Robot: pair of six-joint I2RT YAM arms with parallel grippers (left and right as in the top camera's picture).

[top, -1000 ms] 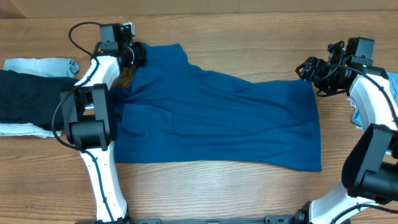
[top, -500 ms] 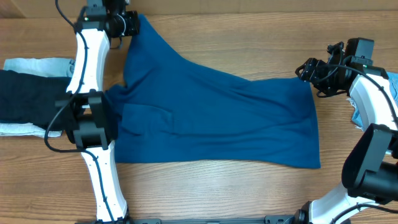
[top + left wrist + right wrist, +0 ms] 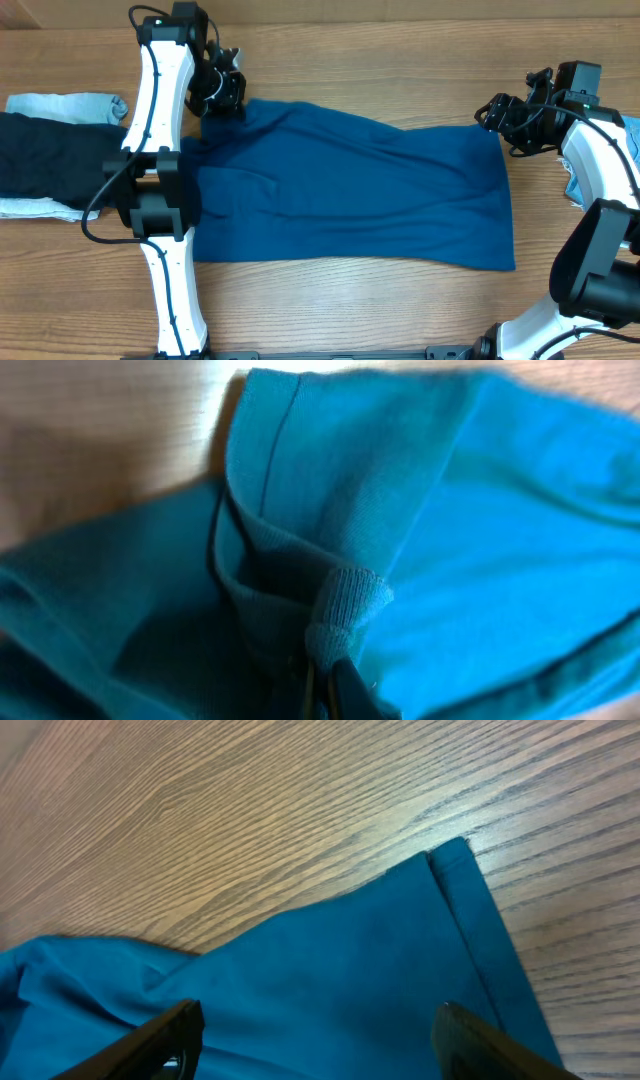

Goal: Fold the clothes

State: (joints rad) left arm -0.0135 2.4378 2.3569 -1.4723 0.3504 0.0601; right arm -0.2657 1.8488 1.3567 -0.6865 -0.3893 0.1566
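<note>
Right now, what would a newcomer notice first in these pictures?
The big blue polo shirt spread across the middle of the table stands out. The left gripper pinches a bunched fold at its far left corner, while the right gripper hangs open over the far right corner.

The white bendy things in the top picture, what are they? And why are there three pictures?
Those are robot arms, a left one and a right one, at a wooden table. The top picture looks down from above. The other two come from small cameras on each wrist, so they look very close. A big blue shirt lies spread on the table. The left hand is shut, pinching a bunched bit of it. The right hand is open by the shirt's far right corner, holding nothing. A dark garment and a light-blue piece lie at the left.
</note>
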